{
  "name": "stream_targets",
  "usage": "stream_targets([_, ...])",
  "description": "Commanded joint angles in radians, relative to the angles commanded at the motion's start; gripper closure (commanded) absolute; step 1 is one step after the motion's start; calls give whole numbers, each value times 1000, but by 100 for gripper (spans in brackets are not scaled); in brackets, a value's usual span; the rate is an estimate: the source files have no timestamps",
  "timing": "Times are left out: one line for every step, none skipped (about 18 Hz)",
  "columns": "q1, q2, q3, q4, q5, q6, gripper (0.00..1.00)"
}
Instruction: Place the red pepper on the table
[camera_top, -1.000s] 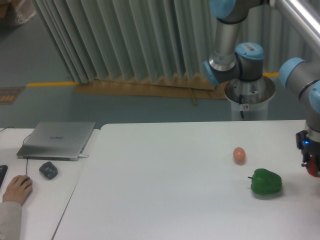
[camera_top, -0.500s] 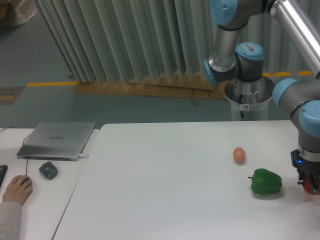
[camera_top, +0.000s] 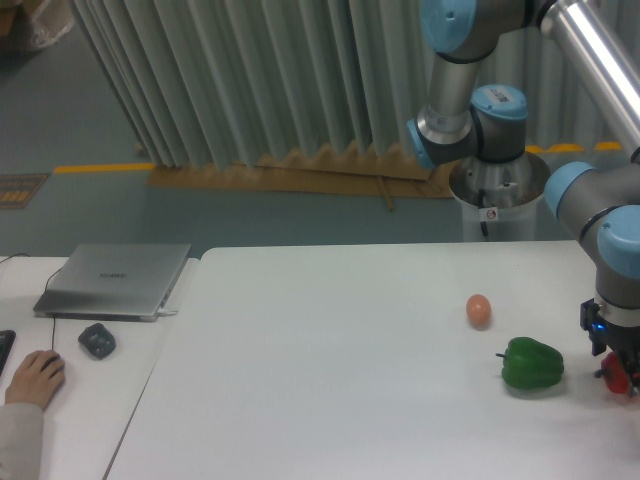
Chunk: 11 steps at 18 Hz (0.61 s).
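Observation:
The red pepper (camera_top: 617, 377) is a small glossy red shape at the far right edge, low over the white table (camera_top: 330, 380). My gripper (camera_top: 616, 372) hangs straight down from the arm's wrist and is shut on it; its dark fingers hide part of the pepper. I cannot tell whether the pepper touches the tabletop. The pepper is just right of the green bell pepper (camera_top: 532, 365).
An orange-brown egg (camera_top: 479, 310) lies up-left of the green pepper. On the narrower desk at left are a silver laptop (camera_top: 115, 279), a dark mouse-like object (camera_top: 97, 341) and a person's hand (camera_top: 32, 378). The arm's base (camera_top: 497, 190) stands behind the table.
My gripper has come down with the red pepper and shifted slightly left, toward the tabletop beside the green pepper. The egg and green pepper have not moved.

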<state>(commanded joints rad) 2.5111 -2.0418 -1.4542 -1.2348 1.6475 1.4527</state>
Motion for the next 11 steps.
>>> stream_targets([0,11,-2,5,0,-6,0])
stream_targets([-3,23,-11,9,0,-6,0])
stream_targets([-3,41,-15,15,0,-6,0])
stream_targets([-3,46,-15,18,0,-8,0])
stream_targets([-3,52,-18,18,0,-6,0])
stream_targets([-2,58,-24,18,-2,-6,0])
stream_targets([0,63,-31,20,-5,-6,0])
stream_targets([0,64,-31,18,-3,-3,0])
stream_targets([-2,74,-34,18,-2,-5,0])
stream_targets([-2,83,-40,18,-3,-3,0])
stream_targets([-2,90,-44,18,-5,-2,0])
